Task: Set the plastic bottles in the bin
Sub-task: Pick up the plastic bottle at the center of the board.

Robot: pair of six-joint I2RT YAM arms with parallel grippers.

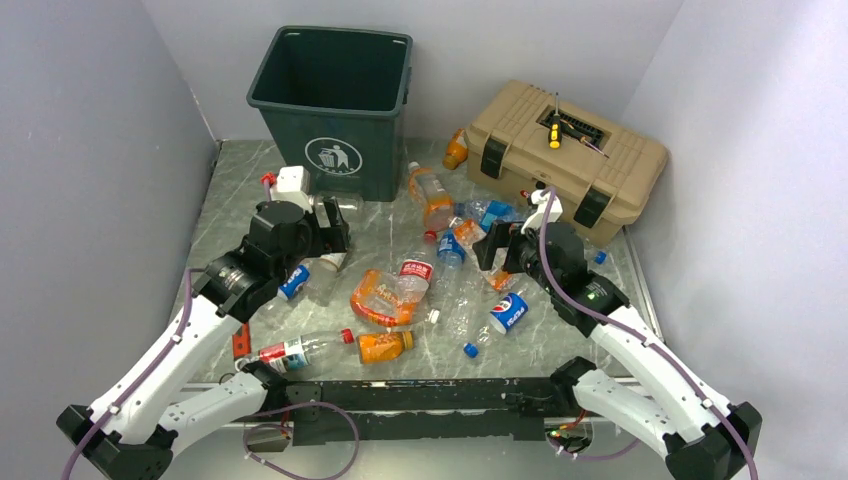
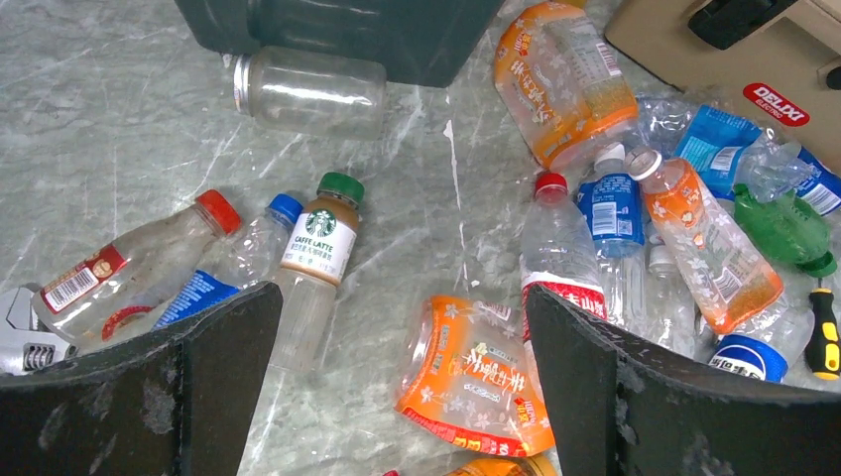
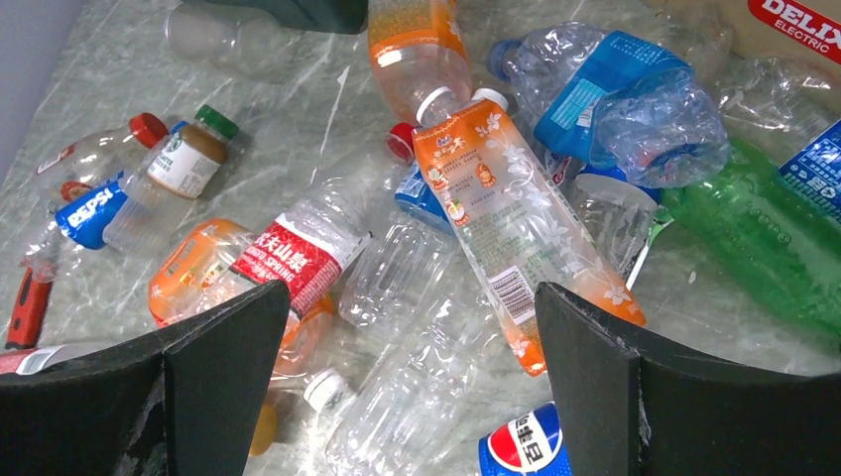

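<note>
The dark green bin (image 1: pixel 335 100) stands upright at the back of the table, its mouth open. Several plastic bottles (image 1: pixel 440 250) lie scattered in front of it. My left gripper (image 1: pixel 335 235) hovers open near the bin's front left. In its wrist view the left gripper (image 2: pixel 402 297) has a crushed orange bottle (image 2: pixel 476 377) lying below its jaws and a green-capped coffee bottle (image 2: pixel 317 248) to the left. My right gripper (image 1: pixel 497 245) is open above the pile. From the wrist, the right gripper (image 3: pixel 412 290) frames a clear bottle (image 3: pixel 426 387) and an orange-labelled bottle (image 3: pixel 506 218).
A tan toolbox (image 1: pixel 565 155) sits at the back right with a yellow-handled screwdriver (image 1: pixel 555 135) on its lid. Another screwdriver (image 2: pixel 823 332) lies among the bottles. A wrench (image 2: pixel 25 337) and a red-handled tool (image 1: pixel 241 345) lie at the left. Grey walls close three sides.
</note>
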